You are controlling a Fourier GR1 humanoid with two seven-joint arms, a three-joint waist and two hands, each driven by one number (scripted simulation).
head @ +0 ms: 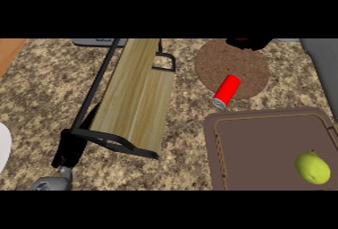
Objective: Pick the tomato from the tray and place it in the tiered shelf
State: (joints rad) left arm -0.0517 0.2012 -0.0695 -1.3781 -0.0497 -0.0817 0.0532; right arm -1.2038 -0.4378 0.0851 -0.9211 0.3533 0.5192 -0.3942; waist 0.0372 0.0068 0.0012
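The left robot hand (69,150) is resting beside the tiered shelf (135,98), its grasp impossible to tell; well to its right, a yellow-green fruit (312,167) is lying in the tray (264,147).

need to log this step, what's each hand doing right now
Left hand: low at the left, beside the tiered shelf; fingers cannot be told.
Right hand: not in view. The yellow-green fruit lies untouched on the tray.

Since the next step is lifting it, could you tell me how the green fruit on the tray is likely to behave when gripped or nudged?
The fruit looks rounded and egg-shaped, so a nudge would probably roll it across the flat tray. Its skin looks smooth and glossy, so it may slip between fingers. The tray's raised rim would likely stop it.
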